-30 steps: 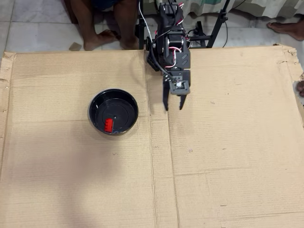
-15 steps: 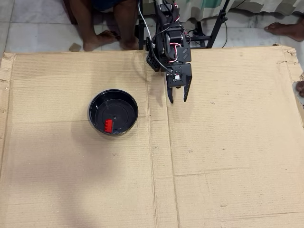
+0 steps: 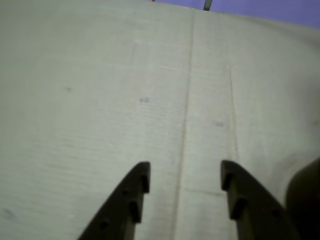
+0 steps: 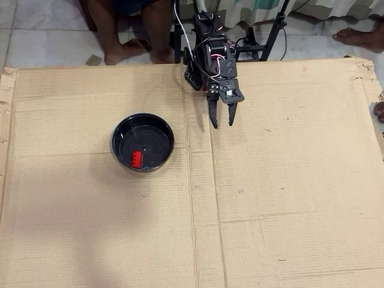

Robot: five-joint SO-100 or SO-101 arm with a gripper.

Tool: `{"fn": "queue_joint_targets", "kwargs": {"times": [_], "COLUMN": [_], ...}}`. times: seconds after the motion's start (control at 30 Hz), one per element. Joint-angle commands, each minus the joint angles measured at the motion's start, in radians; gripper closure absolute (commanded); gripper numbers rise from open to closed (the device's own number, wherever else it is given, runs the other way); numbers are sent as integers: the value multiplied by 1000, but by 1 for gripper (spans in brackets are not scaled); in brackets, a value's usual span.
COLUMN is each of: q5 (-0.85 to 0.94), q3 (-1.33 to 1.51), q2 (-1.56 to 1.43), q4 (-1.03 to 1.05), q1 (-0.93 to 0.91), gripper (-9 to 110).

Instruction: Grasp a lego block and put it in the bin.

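Note:
In the overhead view the red lego block (image 4: 137,158) lies on the flat bottom of the black bowl (image 4: 121,132), toward its near side. My gripper (image 4: 223,123) is to the right of the bowl, well apart from it, over bare cardboard, with its fingers spread and nothing between them. In the wrist view my gripper (image 3: 185,175) shows two dark open fingers over empty cardboard; the block is out of that view, and the bowl's dark edge shows at the lower right.
The large cardboard sheet (image 4: 270,210) covers the work area, with a crease running down the middle. A person's bare legs (image 4: 129,36) and stand legs (image 4: 270,36) are beyond the sheet's far edge, beside my arm's base (image 4: 207,42).

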State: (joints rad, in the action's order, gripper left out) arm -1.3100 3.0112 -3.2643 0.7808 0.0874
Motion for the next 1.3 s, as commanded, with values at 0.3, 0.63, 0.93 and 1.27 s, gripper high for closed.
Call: {"fn": "queue_joint_targets", "kwargs": {"times": [0.3, 0.63, 0.93, 1.27], "q5": [376, 626, 830, 994], "q3": [167, 222, 230, 230], "q2": [-153, -153, -155, -156], "q4": [-3, -3, -3, 179], "q1": [-6, -8, -5, 0], "gripper": [85, 85, 85, 85]}}
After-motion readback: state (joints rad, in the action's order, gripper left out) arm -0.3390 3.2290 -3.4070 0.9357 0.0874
